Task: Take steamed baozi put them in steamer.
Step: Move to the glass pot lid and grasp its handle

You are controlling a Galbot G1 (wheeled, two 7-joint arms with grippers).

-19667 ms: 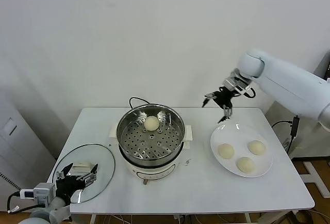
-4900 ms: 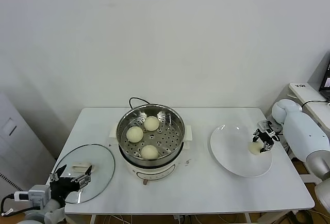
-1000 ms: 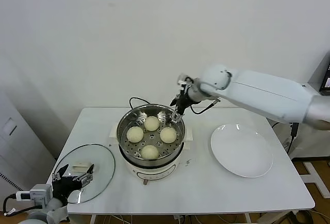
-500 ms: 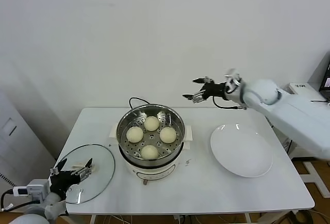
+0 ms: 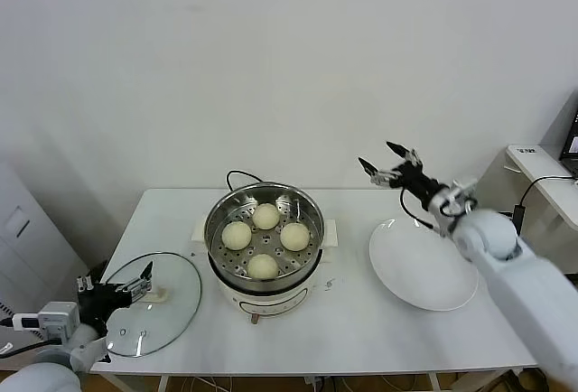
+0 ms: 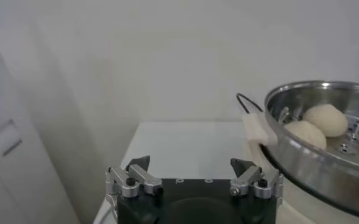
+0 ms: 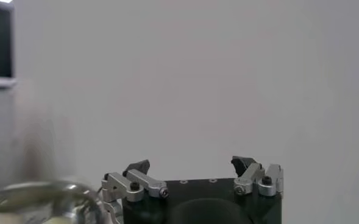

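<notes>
The shiny steamer (image 5: 217, 218) stands on its white cooker base in the middle of the table. Several cream-white steamed baozi (image 5: 294, 236) lie on its perforated bottom. My right gripper (image 5: 388, 164) hangs open and empty in the air, behind the plate's far edge and to the right of the steamer. My left gripper (image 5: 117, 293) sits open and empty at the table's near left corner, by the glass lid. In the left wrist view the open left gripper (image 6: 189, 164) faces the wall and bare table, with the steamer (image 6: 301, 152) and four baozi (image 6: 325, 119) partly in view to the right. The right wrist view has the right gripper (image 7: 191, 164) open against the wall.
A round white plate (image 5: 423, 270) lies bare on the right of the table. The glass lid (image 5: 167, 297) with its white handle rests flat at the front left. A black cord (image 5: 237, 175) runs behind the cooker. The white wall stands close behind the table.
My right gripper has left the steamer's far rim, risen and swung right to above the plate's back edge, still open. The left gripper has drifted slightly left.
</notes>
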